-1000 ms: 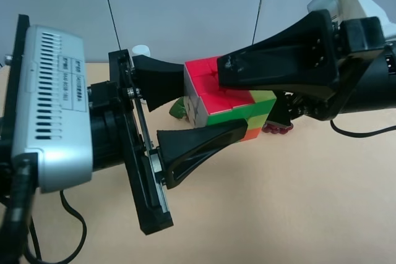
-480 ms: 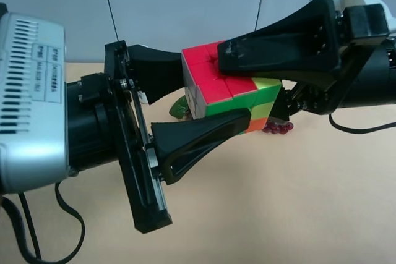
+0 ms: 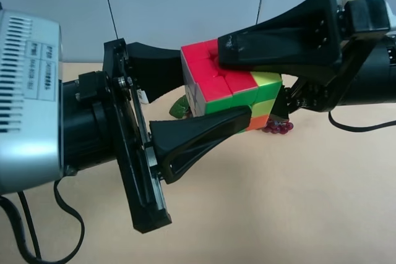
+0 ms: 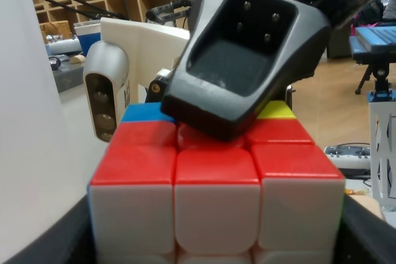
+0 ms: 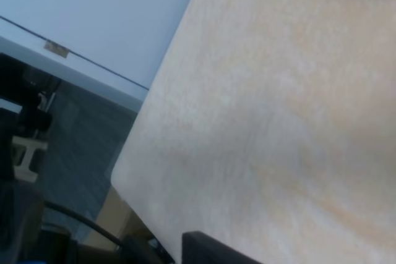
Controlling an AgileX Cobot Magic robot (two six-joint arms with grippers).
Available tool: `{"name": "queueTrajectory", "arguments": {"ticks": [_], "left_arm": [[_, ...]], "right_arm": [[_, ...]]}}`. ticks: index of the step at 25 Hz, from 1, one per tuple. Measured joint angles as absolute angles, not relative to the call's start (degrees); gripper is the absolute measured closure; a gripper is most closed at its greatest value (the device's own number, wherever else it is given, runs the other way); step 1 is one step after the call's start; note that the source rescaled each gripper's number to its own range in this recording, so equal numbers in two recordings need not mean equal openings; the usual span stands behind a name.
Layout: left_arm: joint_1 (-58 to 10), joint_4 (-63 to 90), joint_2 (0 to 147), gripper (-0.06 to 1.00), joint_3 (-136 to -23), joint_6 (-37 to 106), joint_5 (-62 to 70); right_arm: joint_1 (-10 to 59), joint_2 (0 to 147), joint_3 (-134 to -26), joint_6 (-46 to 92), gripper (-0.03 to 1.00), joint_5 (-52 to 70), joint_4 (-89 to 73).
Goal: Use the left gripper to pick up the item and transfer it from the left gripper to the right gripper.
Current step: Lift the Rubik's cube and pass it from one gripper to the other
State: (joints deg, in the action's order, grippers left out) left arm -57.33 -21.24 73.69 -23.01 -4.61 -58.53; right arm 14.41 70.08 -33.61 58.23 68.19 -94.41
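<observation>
The left pincer [image 3: 213, 95] is clenched on the puzzle cube [image 3: 238, 91], holding it in the air above the counter [image 3: 297, 202]. Facing it, the right pincer [image 3: 253, 85] stands released and spread wide around the cube — one broad finger [image 4: 241, 85] lies across its red top face.

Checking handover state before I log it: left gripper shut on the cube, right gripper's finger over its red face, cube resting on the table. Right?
Not quite. The cube is not resting on the table. The left gripper holds it up in the air, clear of the tabletop. The exterior high view shows this. The rest of your statement stands.
</observation>
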Motion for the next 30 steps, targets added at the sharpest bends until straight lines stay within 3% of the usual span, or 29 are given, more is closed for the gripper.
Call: {"name": "queueTrajectory", "arguments": {"ticks": [23,26,28,30], "left_arm": [[-57.33,-22.66,73.69,0.94,-23.01,-4.61,-58.79],[-57.33,-22.66,73.69,0.94,-23.01,-4.61,-58.79],[-57.33,-22.66,73.69,0.94,-23.01,-4.61,-58.79],[-57.33,-22.66,73.69,0.94,-23.01,-4.61,-58.79]], "right_arm": [[17.46,70.16,-33.61,58.69,-0.02,68.37,-96.74],[17.46,70.16,-33.61,58.67,0.09,68.37,-96.74],[17.46,70.16,-33.61,58.67,0.23,68.37,-96.74],[17.46,70.16,-33.61,58.67,0.45,68.37,-96.74]]}}
